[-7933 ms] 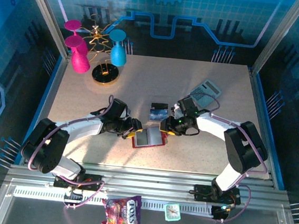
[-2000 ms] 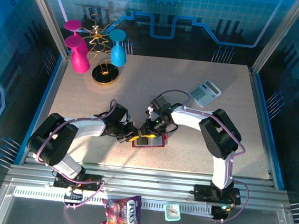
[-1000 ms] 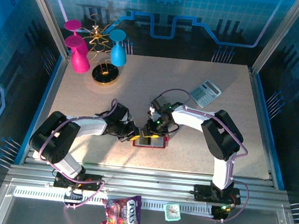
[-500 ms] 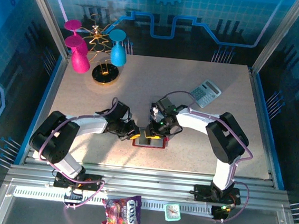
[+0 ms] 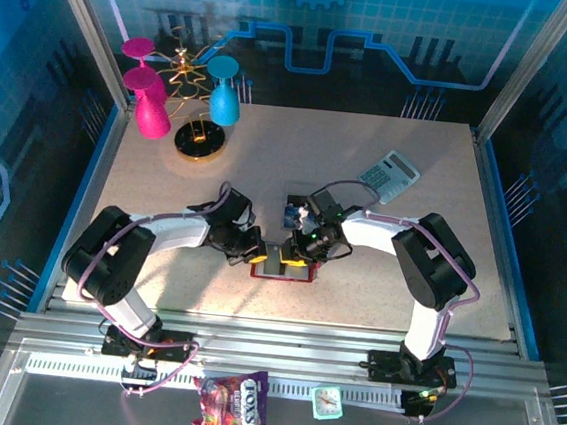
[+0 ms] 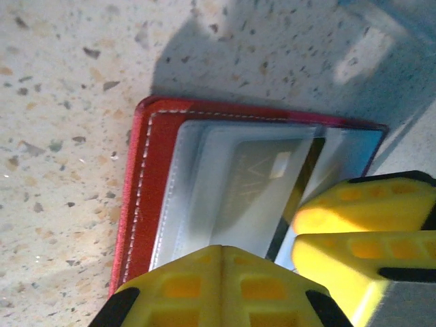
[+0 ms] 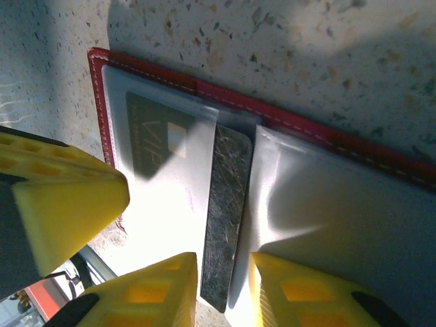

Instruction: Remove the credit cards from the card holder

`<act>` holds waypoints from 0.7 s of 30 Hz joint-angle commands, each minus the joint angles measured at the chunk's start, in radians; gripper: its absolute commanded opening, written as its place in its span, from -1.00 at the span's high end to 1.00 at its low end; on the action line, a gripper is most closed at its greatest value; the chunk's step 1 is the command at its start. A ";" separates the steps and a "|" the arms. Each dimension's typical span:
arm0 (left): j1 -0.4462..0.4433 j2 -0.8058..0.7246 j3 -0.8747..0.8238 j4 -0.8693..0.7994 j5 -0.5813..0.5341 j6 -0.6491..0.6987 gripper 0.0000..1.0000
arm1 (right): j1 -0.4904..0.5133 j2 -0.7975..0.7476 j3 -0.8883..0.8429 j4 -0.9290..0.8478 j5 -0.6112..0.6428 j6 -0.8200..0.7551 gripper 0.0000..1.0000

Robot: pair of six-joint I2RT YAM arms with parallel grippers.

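The red card holder (image 5: 284, 270) lies open on the table, grey pockets up (image 6: 204, 184) (image 7: 327, 204). A card with a chip (image 6: 262, 180) sits under a clear pocket. My left gripper (image 5: 259, 252) (image 6: 222, 251) is shut, its tip over the holder's left pocket. My right gripper (image 5: 293, 258) (image 7: 223, 276) is open, its jaws narrowly apart on either side of a card's dark stripe (image 7: 225, 218) that sticks out between the pockets. A blue credit card (image 5: 290, 215) lies on the table just behind the holder.
A grey calculator (image 5: 389, 174) lies at the back right. Pink goblets (image 5: 153, 110), a blue goblet (image 5: 224, 94) and a gold wire stand (image 5: 198, 140) stand at the back left. A candy bag (image 5: 233, 405) lies on the front rail.
My right gripper's jaws have narrowed around the dark-striped card and shifted left over the holder. The left gripper has shut fully and stays at the holder's left side.
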 commanded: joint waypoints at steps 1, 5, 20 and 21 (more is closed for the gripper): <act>-0.006 0.021 0.026 -0.059 -0.015 0.034 0.96 | -0.016 -0.020 -0.025 0.031 -0.025 0.019 0.46; -0.005 0.030 0.031 -0.090 -0.035 0.047 0.98 | -0.018 -0.015 -0.037 0.053 -0.037 0.030 0.49; -0.030 0.075 0.038 -0.080 -0.029 0.044 1.00 | -0.038 -0.001 -0.076 0.153 -0.107 0.084 0.55; -0.034 0.078 0.039 -0.080 -0.031 0.043 1.00 | -0.039 -0.004 -0.081 0.158 -0.109 0.086 0.55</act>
